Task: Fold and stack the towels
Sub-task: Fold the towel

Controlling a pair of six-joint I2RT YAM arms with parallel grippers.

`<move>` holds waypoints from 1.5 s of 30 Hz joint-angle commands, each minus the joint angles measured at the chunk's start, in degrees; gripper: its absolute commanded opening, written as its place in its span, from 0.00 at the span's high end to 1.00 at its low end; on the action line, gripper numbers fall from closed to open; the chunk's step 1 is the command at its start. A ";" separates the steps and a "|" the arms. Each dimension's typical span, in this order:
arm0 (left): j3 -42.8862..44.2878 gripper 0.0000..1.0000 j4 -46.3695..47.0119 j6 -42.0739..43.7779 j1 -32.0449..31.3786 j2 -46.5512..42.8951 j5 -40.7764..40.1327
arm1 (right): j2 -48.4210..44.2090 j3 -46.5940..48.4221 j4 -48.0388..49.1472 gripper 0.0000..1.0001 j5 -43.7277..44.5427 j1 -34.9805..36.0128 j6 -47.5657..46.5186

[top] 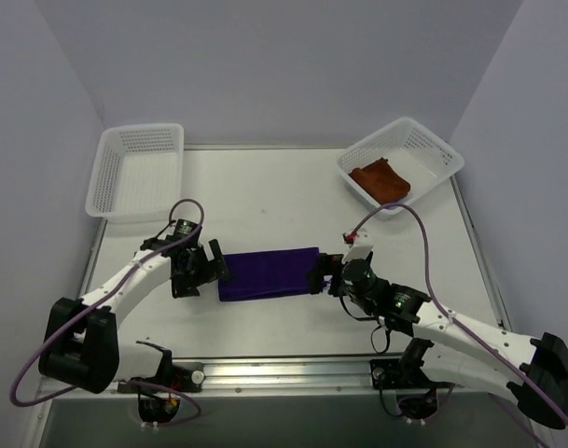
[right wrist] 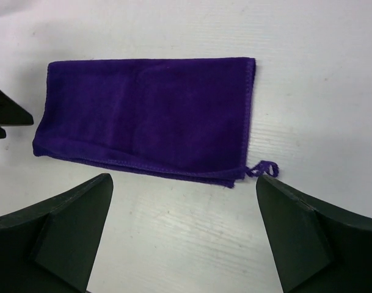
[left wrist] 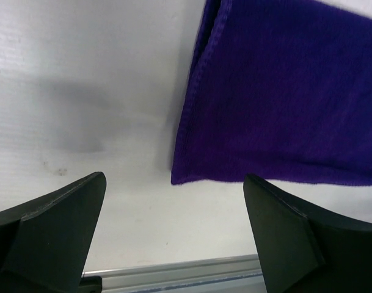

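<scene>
purple cloth at the centre – this is a two-arm robot at a white table, partway through folding towels.

top view: the purple towel point(top: 268, 273) lies flat on the table point(top: 265, 187) in the lower middle of the frame, already folded into a long strip running left to right. the left gripper point(top: 220, 264) sits at its left end and the right gripper point(top: 316, 277) at its right end, both low over the table. a white mesh basket point(top: 139, 173) stands at the upper left. a second basket point(top: 433, 149) at the upper right holds a rust-brown towel point(top: 380, 179), loosely bunched.

left wrist view: the two dark fingers stand wide apart at the bottom of the frame, holding nothing. the towel's corner lies between and just above them, touching neither.

right wrist view: again the fingers are spread wide and empty. the whole strip fills the upper middle, edges fairly even. a small loose thread loop point(right wrist: 263, 168) curls from its lower right corner.

my reading: one fold looks finished, and a second fold, end to end, seems due. that would call for one gripper to pinch every layer at a short end, close to the table, and carry it across. nothing lies on the strip – but the other gripper crowds the far end, and the thread loop might snag.
</scene>
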 commanded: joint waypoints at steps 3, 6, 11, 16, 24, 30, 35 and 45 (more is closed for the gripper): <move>3.29 0.06 2.99 1.29 0.38 5.17 -1.49 | 11.01 5.05 10.82 0.00 -5.86 0.07 -3.26; 4.09 0.06 2.91 1.12 0.38 6.50 -2.54 | 19.18 7.42 15.32 0.00 -13.06 0.07 -5.02; 3.65 0.06 3.26 0.85 0.82 5.37 -3.07 | 32.02 11.47 18.58 0.00 -19.31 0.33 -5.90; 3.47 0.06 2.82 0.85 1.26 5.36 -3.42 | 34.58 9.37 20.68 0.00 -22.22 1.03 -2.92; 3.91 0.06 3.08 0.85 1.53 6.94 -3.16 | 31.07 4.35 20.87 0.00 -19.33 3.14 1.13; 3.74 0.06 4.22 1.20 1.44 7.65 -2.02 | 26.94 4.53 17.18 0.00 -14.23 4.11 -0.37; 2.77 0.04 5.19 1.99 1.09 8.00 -1.40 | 23.95 6.37 12.78 0.00 -8.61 4.11 -0.28; 4.79 0.42 4.49 2.17 -4.45 13.53 -6.93 | 20.96 5.23 5.58 0.00 -1.57 1.04 2.71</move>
